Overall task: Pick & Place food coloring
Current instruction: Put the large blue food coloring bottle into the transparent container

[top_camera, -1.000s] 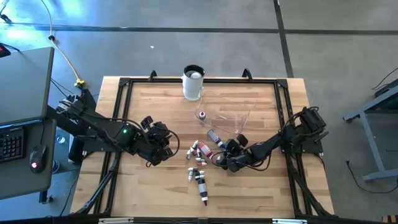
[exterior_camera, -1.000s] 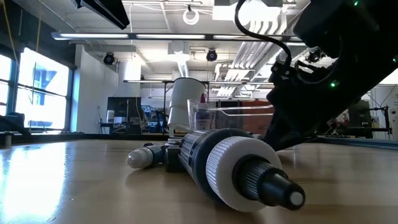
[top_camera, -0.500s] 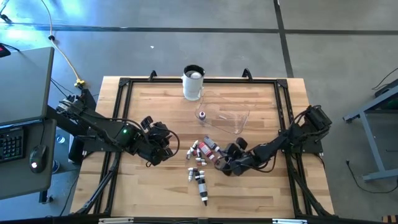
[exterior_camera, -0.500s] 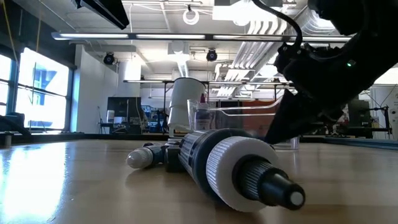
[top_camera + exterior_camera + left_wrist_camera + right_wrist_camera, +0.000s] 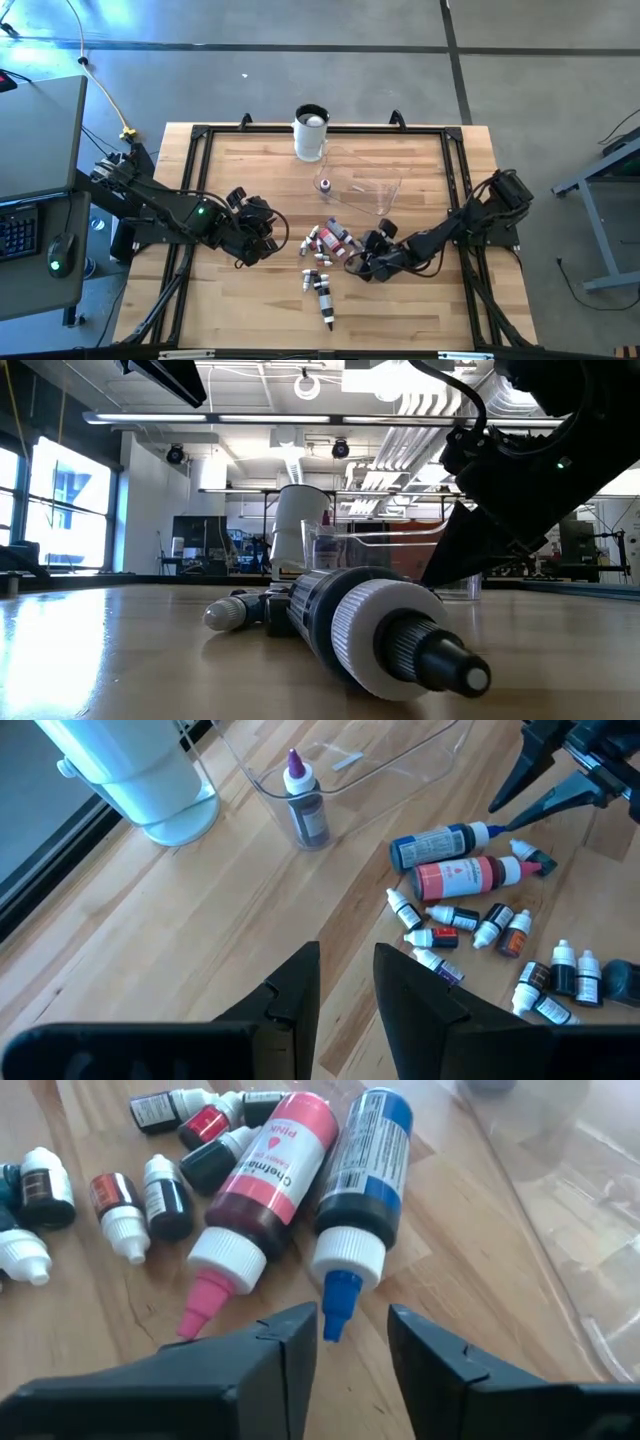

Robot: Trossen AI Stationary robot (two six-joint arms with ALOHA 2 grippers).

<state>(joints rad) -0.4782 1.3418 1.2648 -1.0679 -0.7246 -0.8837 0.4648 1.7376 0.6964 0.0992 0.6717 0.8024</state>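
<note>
The approach step is judged in hand; the right gripper (image 5: 340,1342) is spread, empty, just short of the blue bottle (image 5: 362,1180) lying beside the pink bottle (image 5: 265,1192) mid-table; closing on it is called for next; the left gripper (image 5: 345,982) is held slightly parted, idle.

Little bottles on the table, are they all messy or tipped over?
Nearly all. The tiny white-capped food coloring bottles lie scattered on their sides, beside a bigger pink bottle and blue bottle, also lying down. Only the purple-tipped bottle in the clear bin stands upright. Nothing has spilled.
</note>
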